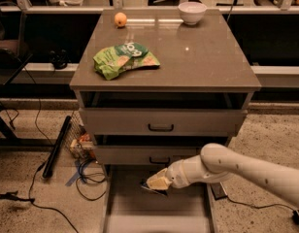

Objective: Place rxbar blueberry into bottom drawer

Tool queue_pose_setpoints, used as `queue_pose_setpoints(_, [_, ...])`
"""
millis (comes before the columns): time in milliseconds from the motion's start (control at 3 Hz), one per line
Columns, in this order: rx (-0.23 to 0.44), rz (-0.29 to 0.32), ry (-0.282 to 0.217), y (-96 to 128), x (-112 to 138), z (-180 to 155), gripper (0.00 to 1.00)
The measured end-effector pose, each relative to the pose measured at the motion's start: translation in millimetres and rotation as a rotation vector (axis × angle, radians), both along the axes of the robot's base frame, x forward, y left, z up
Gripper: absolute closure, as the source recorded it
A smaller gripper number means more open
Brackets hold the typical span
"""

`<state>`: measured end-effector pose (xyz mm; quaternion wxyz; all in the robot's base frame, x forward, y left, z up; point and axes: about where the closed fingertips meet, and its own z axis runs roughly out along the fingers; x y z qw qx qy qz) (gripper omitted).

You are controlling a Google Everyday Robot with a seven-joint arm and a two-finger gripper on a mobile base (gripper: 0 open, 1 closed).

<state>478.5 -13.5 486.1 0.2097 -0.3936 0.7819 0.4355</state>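
Note:
My gripper hangs over the back part of the open bottom drawer, a wide shallow grey tray pulled out at the foot of the cabinet. The arm reaches in from the lower right. The gripper is shut on a thin dark flat object, the rxbar blueberry; only its dark edge shows under the yellowish fingertips. It is held a little above the drawer floor.
The two upper drawers with black handles are closed or nearly so. On the cabinet top lie a green snack bag, an orange and a white bowl. Cables and a black bar lie on the floor to the left.

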Motion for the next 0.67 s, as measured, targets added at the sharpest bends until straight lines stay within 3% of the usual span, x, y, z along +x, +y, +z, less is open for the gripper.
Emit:
queue_pose_setpoints(333, [0.028, -0.089, 0.041, 16.7, 15.6, -76.7, 1.0])
queue_pose_setpoints(667, [0.013, -0.205, 0.103, 25.4, 26.7, -164.4, 0.98])
